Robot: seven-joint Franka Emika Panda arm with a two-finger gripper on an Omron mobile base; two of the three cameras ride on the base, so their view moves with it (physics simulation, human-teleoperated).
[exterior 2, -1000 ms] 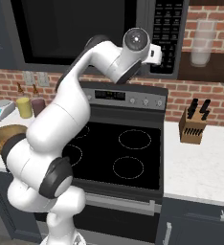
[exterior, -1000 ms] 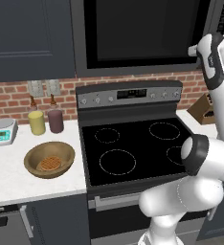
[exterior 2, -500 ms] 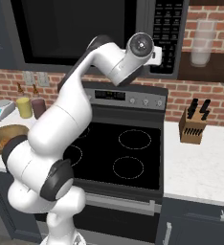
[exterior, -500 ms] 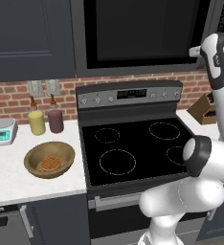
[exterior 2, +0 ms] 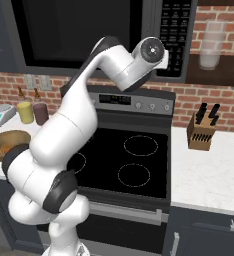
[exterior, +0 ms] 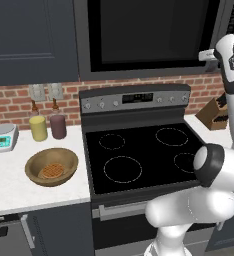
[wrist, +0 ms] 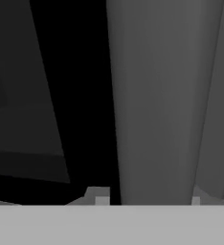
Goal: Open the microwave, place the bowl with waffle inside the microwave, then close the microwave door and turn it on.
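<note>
The microwave (exterior: 149,35) hangs over the stove with its door (exterior 2: 79,30) closed. My gripper (exterior: 209,54) is up at the door's right edge, beside the black keypad strip (exterior 2: 171,30). In the hand view the grey bar handle (wrist: 157,95) runs upright between my two fingertips but does not fill the gap, so my gripper (wrist: 149,197) is still open around it. The brown wooden bowl (exterior: 52,166) sits on the white counter left of the stove. It holds the round waffle (exterior: 52,171). The bowl's rim (exterior 2: 4,142) shows at the left edge of the right base view.
A black-topped stove (exterior: 144,150) lies below the microwave. Behind the bowl stand a yellow jar (exterior: 38,128), a maroon jar (exterior: 58,126) and a small scale (exterior: 2,137). A knife block (exterior 2: 201,134) stands on the right counter under a shelf that holds a glass (exterior 2: 211,45).
The jaws are still open around the door handle. The hand has stayed at the door's right edge. The door, the bowl and the waffle have not moved.
</note>
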